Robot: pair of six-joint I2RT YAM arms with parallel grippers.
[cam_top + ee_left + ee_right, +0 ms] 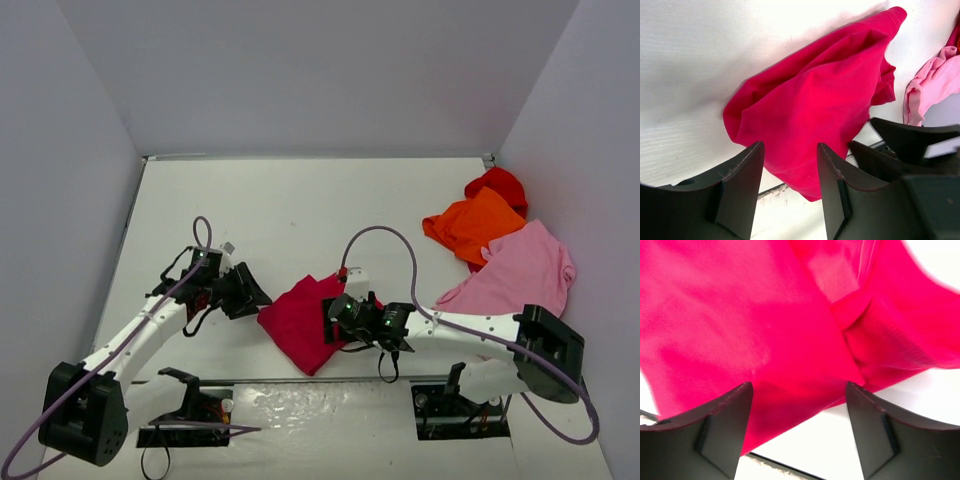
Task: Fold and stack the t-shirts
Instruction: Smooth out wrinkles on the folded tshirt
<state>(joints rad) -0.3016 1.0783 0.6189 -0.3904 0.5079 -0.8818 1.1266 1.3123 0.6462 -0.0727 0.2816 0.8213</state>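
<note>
The crimson-magenta t-shirt (300, 322) (815, 100) (740, 315) lies as a folded bundle near the table's front edge, between the two arms. My left gripper (260, 295) (790, 147) stands open just left of the bundle, with nothing between its fingers. My right gripper (332, 316) (799, 387) hovers open over the bundle's right side, its jaws wide above the cloth. The light pink t-shirt (522, 268) (935, 85), the orange t-shirt (475, 225) and the red t-shirt (497, 185) lie crumpled in a pile at the right.
White walls close in the table (300, 210) at the left, back and right. A metal seam (300, 380) runs along the front edge just below the crimson bundle. The right arm's link (470, 330) lies next to the pink shirt.
</note>
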